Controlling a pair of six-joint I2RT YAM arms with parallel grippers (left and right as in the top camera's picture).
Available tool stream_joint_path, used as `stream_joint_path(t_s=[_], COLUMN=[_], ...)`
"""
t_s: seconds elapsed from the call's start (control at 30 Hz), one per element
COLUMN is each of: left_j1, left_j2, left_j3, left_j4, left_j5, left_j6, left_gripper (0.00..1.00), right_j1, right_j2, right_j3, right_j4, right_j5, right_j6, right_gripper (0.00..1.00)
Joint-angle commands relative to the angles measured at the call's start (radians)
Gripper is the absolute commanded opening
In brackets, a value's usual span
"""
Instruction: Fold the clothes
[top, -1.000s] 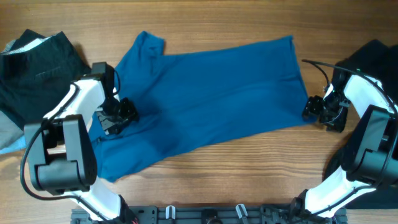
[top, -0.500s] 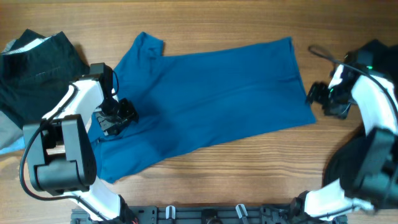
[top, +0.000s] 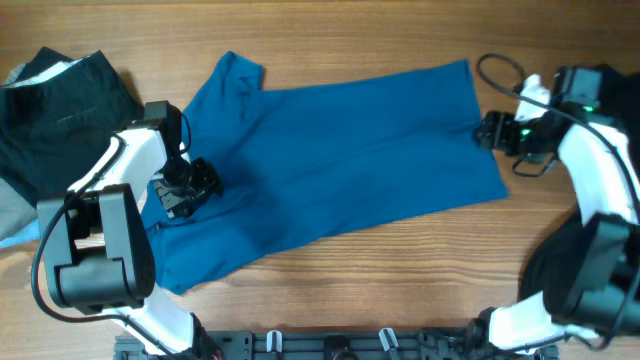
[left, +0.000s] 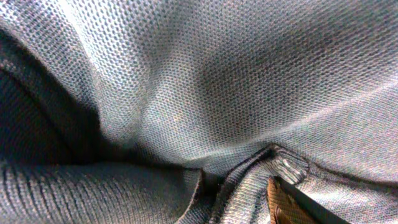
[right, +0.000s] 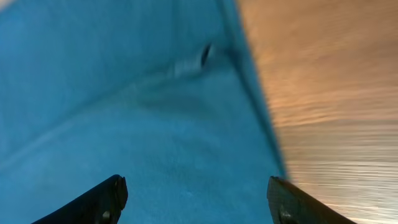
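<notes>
The royal-blue shirt (top: 350, 150) lies spread across the wooden table (top: 400, 290), collar end to the left. My left gripper (top: 195, 185) sits on its left part, part open on bunched fabric; the left wrist view is filled with close-up weave of the shirt (left: 217, 81) and its fingers are hidden. My right gripper (top: 487, 131) is open and empty, hovering over the shirt's right hem (right: 155, 124), fingers wide apart (right: 196, 186). A black garment (top: 60, 110) lies heaped at the far left.
Another black garment (top: 610, 85) lies at the far right under my right arm. A pale grey cloth (top: 10, 215) shows at the left edge. Bare wood (right: 329, 93) lies right of the hem.
My right arm has moved from the shirt's lower right corner toward the far side and left, over the right hem. The left arm and the shirt have not moved.
</notes>
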Motion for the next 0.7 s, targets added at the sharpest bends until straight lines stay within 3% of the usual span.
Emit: stream_joint_path(t_s=[0.0, 0.67], left_j1=[0.018, 0.018], left_j2=[0.068, 0.068], left_j3=[-0.052, -0.052], left_j4=[0.030, 0.030], left_j5=[-0.063, -0.063], left_j6=[0.006, 0.006], left_gripper=[0.71, 0.71], right_j1=[0.020, 0.020], right_j2=[0.083, 0.197], right_j3=[-0.024, -0.026], right_j4=[0.015, -0.007], right_j5=[-0.024, 0.169], right_j6=[-0.020, 0.084], right_gripper=[0.77, 0.79])
